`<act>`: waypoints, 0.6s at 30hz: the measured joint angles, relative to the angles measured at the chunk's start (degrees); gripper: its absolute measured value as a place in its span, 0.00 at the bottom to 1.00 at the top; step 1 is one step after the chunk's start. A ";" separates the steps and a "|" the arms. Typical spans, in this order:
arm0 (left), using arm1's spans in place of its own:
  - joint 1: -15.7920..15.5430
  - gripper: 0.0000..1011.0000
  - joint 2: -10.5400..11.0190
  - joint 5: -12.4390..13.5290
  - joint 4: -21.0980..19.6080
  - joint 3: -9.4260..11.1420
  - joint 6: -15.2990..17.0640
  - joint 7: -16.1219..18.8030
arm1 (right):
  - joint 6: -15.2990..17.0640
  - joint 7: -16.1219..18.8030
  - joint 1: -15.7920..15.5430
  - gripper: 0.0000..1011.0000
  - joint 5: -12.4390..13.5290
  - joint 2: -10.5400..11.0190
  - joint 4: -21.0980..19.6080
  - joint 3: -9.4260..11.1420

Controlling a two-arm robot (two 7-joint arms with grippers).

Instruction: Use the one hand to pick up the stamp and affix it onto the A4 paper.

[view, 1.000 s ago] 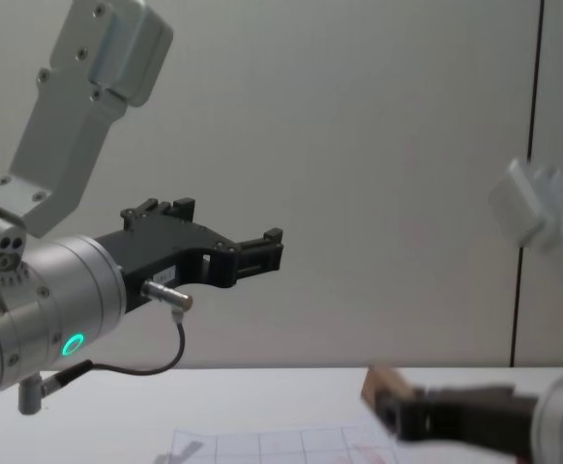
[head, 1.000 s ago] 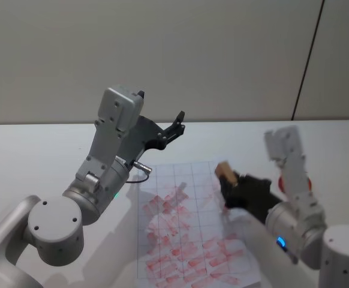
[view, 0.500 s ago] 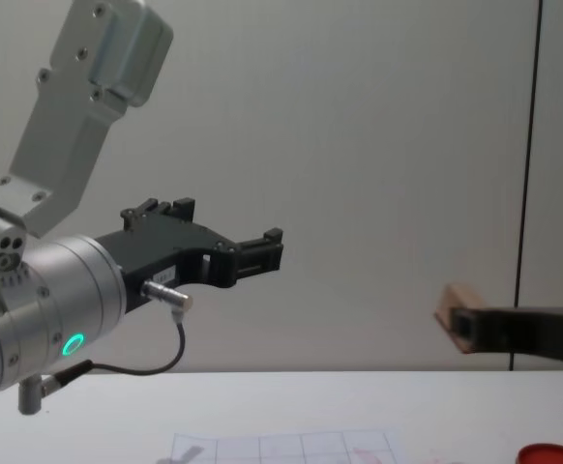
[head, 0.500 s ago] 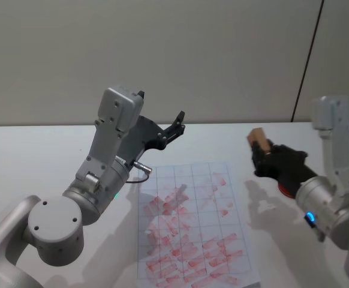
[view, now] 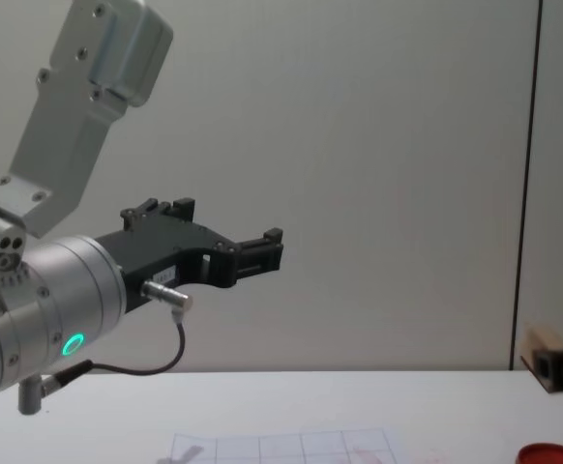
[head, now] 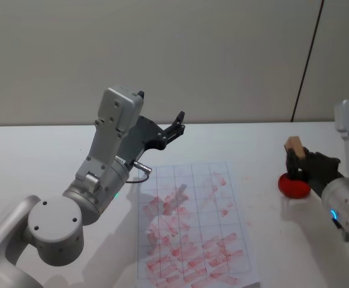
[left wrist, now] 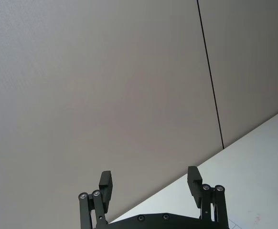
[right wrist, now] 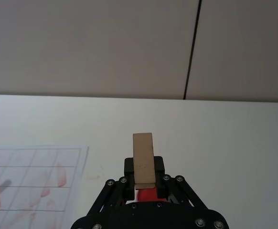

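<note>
The stamp, a small tan wooden block, stands upright in my right gripper, which is shut on it at the right side of the table. It hangs directly over a flat red ink pad; whether it touches the pad I cannot tell. In the right wrist view the stamp sticks up between the black fingers, with the pad just beneath. The A4 paper, gridded and covered in reddish marks, lies to the left of that gripper. My left gripper is raised over the paper's far edge, open and holding nothing.
The white table runs back to a plain wall with a dark vertical seam. The left arm's big grey links stand over the table's left half. The chest view catches the stamp at its right edge.
My right gripper has carried the stamp rightward, off the paper's right part and down over the red ink pad. The left arm has not moved.
</note>
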 joint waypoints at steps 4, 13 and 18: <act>0.00 0.99 0.00 0.00 0.00 0.00 0.00 0.00 | 0.73 -0.21 0.70 0.22 -0.62 0.18 2.42 0.50; 0.00 0.99 0.00 0.00 0.00 0.00 0.00 0.00 | 1.81 0.25 1.84 0.22 -1.81 0.17 6.22 0.80; 0.00 0.99 0.00 0.00 0.00 0.00 0.00 0.00 | 2.28 0.89 2.42 0.22 -2.29 0.01 7.98 0.83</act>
